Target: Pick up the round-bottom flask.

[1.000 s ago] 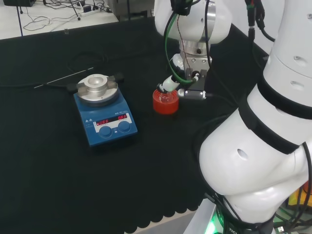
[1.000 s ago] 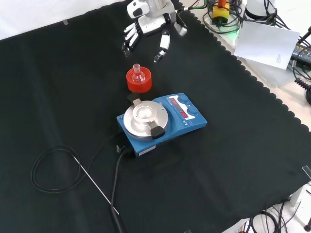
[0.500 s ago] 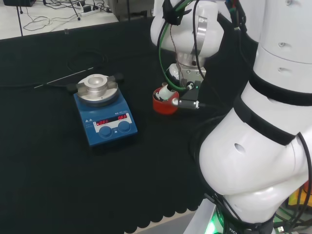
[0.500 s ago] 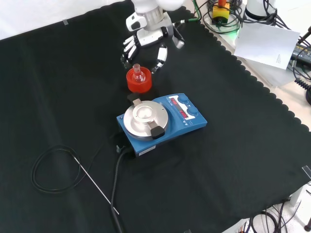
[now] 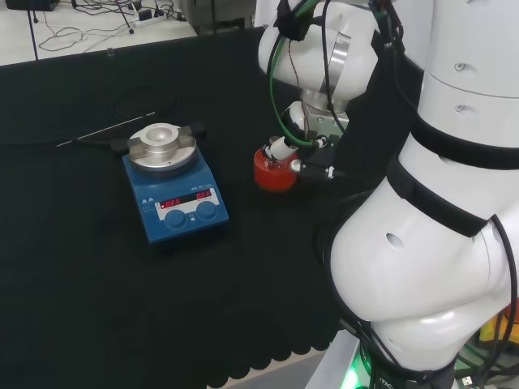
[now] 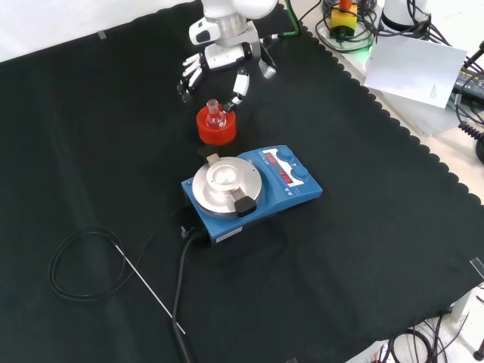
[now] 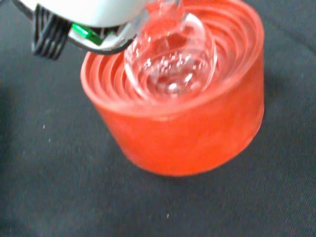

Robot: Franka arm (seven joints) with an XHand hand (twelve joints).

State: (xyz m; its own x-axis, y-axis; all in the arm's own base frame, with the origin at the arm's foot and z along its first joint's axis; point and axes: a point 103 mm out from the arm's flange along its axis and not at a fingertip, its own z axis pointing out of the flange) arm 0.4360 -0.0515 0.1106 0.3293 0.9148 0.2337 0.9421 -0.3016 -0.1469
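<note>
Round-bottom flask (image 6: 215, 113) of clear glass, seated upright in red ribbed stand (image 6: 216, 128) on black cloth (image 6: 91, 151), just beyond blue stirrer plate (image 6: 249, 189) in front view. Hand (image 6: 219, 59) above, fingers spread and relaxed, fingertips (image 6: 236, 99) beside flask neck, gripping nothing.

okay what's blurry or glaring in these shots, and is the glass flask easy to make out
Wrist view: a white part of the robot hand is blurred up close; the round-bottom flask shows bright glints against the red ribbed stand. Front view: even light, the black cloth swallows shadows, and the flask's clear neck is faint. Head view: the flask is hard to tell apart from the stand.
</note>
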